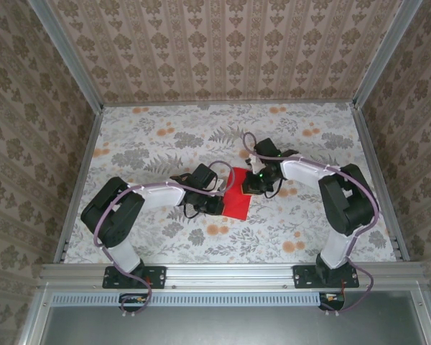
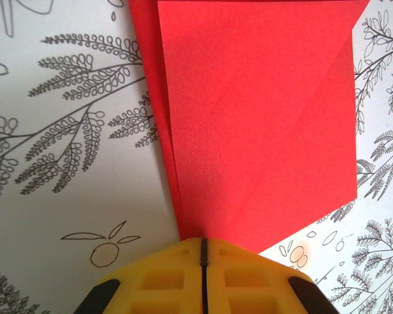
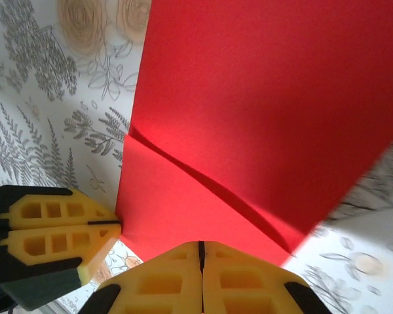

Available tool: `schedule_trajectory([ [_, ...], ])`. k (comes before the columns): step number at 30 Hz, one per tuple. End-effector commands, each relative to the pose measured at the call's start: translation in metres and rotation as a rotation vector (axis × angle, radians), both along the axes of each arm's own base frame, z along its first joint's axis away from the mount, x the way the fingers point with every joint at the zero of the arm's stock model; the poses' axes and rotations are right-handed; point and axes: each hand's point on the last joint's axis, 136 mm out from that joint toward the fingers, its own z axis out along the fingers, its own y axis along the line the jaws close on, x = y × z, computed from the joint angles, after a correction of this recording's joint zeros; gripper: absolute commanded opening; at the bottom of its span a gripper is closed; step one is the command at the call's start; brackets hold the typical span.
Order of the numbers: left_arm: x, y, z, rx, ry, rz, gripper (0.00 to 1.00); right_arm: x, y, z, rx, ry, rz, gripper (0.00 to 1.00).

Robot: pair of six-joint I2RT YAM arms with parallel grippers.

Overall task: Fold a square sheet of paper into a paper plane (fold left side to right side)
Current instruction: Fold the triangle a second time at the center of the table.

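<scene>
Treat the task as early. The square sheet of paper (image 1: 237,200) shows one flap folded over and a diagonal crease, with no dart shape yet. The left pincer (image 2: 202,241) is clenched, and the sheet's corner touches its tips. The right pincer (image 3: 200,245) is also clenched, with the sheet's edge at its tips. You cannot tell whether either one pinches paper.

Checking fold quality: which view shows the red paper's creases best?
Left wrist: the red paper lies sharp, its overlapping layers and diagonal crease plain. Right wrist shows it close, one raised fold, edges cropped. Top external shows it small and partly hidden.
</scene>
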Motion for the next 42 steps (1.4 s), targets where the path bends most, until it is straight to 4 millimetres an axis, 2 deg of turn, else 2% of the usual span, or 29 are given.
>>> schedule_trajectory([
  [1, -0.013, 0.021, -0.017, 0.115, 0.047, -0.004, 0.08, 0.0, 0.01, -0.013, 0.017, 0.053, -0.005, 0.08],
  [8, -0.001, 0.004, 0.007, 0.053, 0.013, -0.017, 0.08, -0.011, -0.003, -0.035, -0.074, 0.114, 0.01, 0.07],
  [12, 0.006, -0.012, 0.028, -0.007, -0.003, -0.047, 0.08, -0.012, -0.006, -0.042, -0.095, 0.12, 0.014, 0.07],
  [15, 0.008, -0.024, 0.033, -0.05, 0.005, -0.066, 0.08, -0.013, -0.006, -0.043, -0.097, 0.125, 0.014, 0.06],
  [23, 0.007, -0.042, 0.024, -0.091, 0.057, -0.11, 0.06, -0.018, -0.008, -0.044, -0.107, 0.147, 0.016, 0.06],
  [28, 0.007, -0.045, 0.015, -0.081, 0.077, -0.116, 0.06, -0.02, -0.01, -0.045, -0.113, 0.153, 0.016, 0.06],
  [32, 0.007, -0.041, 0.01, -0.054, 0.08, -0.107, 0.06, -0.02, -0.011, -0.046, -0.118, 0.156, 0.016, 0.06],
  [42, 0.004, -0.016, -0.005, -0.008, 0.116, -0.024, 0.05, -0.022, -0.015, -0.049, -0.144, 0.162, 0.022, 0.06],
])
